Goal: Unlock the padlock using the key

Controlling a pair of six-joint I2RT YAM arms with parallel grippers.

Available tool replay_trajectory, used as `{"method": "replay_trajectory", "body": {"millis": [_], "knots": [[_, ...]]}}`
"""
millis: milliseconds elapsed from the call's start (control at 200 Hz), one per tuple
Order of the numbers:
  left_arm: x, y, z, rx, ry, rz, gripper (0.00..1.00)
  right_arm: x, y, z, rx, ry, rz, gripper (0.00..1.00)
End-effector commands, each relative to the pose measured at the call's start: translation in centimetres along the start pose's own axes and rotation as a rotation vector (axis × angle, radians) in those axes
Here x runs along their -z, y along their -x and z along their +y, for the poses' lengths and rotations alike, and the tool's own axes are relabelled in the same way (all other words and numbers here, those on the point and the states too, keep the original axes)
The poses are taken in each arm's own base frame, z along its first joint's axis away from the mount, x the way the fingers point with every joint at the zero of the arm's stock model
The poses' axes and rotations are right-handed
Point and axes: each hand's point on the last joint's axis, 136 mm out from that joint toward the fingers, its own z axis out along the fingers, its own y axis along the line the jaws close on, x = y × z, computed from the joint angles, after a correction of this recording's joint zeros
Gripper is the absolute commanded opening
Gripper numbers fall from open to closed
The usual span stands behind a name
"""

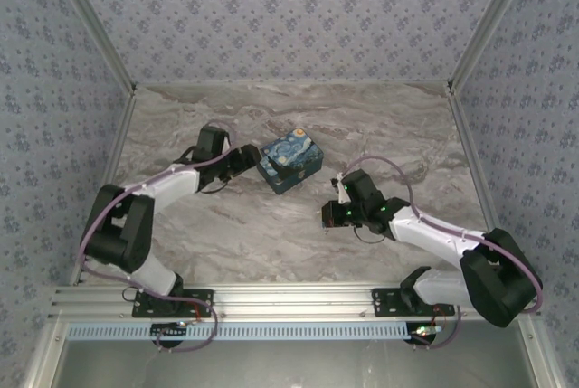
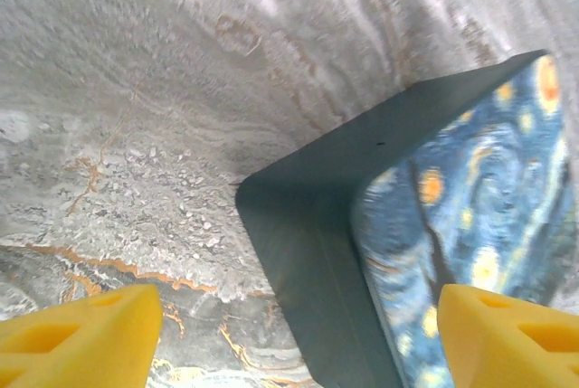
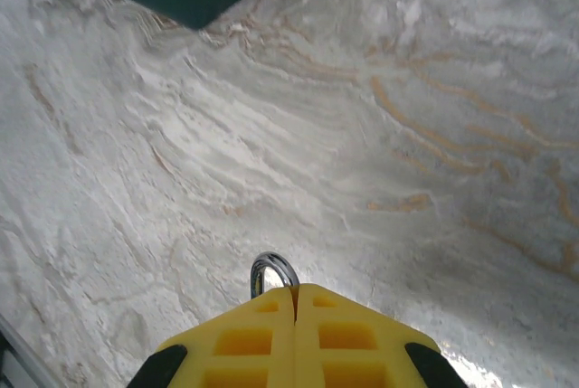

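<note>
right wrist: right claw [image 3: 295,296] pressed together, pinching the padlock [image 3: 272,271]; its metal shackle pokes out just past the fingertips, over the desk [image 3: 407,180]. left wrist: left claw [image 2: 289,338] spread wide, painted box [image 2: 470,189] corner just ahead.

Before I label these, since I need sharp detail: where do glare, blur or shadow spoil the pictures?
Top external: soft, even light, only faint arm shadows on the table, the box small but clear. Left wrist: glare whitens the marble at the top; the left gripper's fingers blur in the bottom corners. Right wrist: the metal loop above the shut right gripper glints; marble fairly sharp.
</note>
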Motion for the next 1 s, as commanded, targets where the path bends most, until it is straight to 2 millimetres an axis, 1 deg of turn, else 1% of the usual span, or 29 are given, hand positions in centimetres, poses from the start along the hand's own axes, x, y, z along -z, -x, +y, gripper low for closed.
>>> {"method": "replay_trajectory", "body": {"millis": [0,65,120,175,250,345,430,535,705,814,999], "knots": [[3.4,1.6,-1.2,-0.041,-0.025,-0.102,0.82,0.0,-0.7,-0.8,0.010,-0.075,0.039,0.01],[4.9,1.8,-1.0,-0.050,-0.012,-0.143,0.84,-0.1,-1.2,-1.0,0.011,-0.097,0.052,0.01],[6.1,1.7,-0.4,-0.054,0.011,-0.170,0.87,-0.1,-1.4,-1.2,0.010,-0.116,0.056,0.01],[7.4,1.6,0.3,-0.056,0.043,-0.201,0.94,-0.2,-1.6,-1.3,0.007,-0.126,0.057,0.01],[9.1,1.5,1.6,-0.063,0.093,-0.247,0.99,-0.2,-1.7,-1.3,0.007,-0.133,0.054,0.01],[11.0,1.0,3.3,-0.061,0.161,-0.291,0.99,-0.3,-1.9,-1.5,0.003,-0.149,0.060,0.01],[12.0,0.5,4.5,-0.051,0.194,-0.314,0.99,-0.4,-2.3,-2.0,-0.004,-0.175,0.073,0.01],[12.7,-0.1,5.3,-0.044,0.211,-0.325,1.00,-0.5,-2.5,-2.2,-0.006,-0.189,0.077,0.01],[13.4,-0.8,6.0,-0.038,0.222,-0.332,0.99,-0.9,-3.0,-2.3,-0.006,-0.201,0.093,0.01],[13.5,-1.0,6.2,-0.038,0.225,-0.329,1.00,-1.4,-3.3,-2.4,-0.004,-0.203,0.103,0.01],[13.1,-1.6,6.8,-0.031,0.233,-0.313,0.99,-2.2,-3.6,-2.3,0.004,-0.209,0.124,0.02]]}}
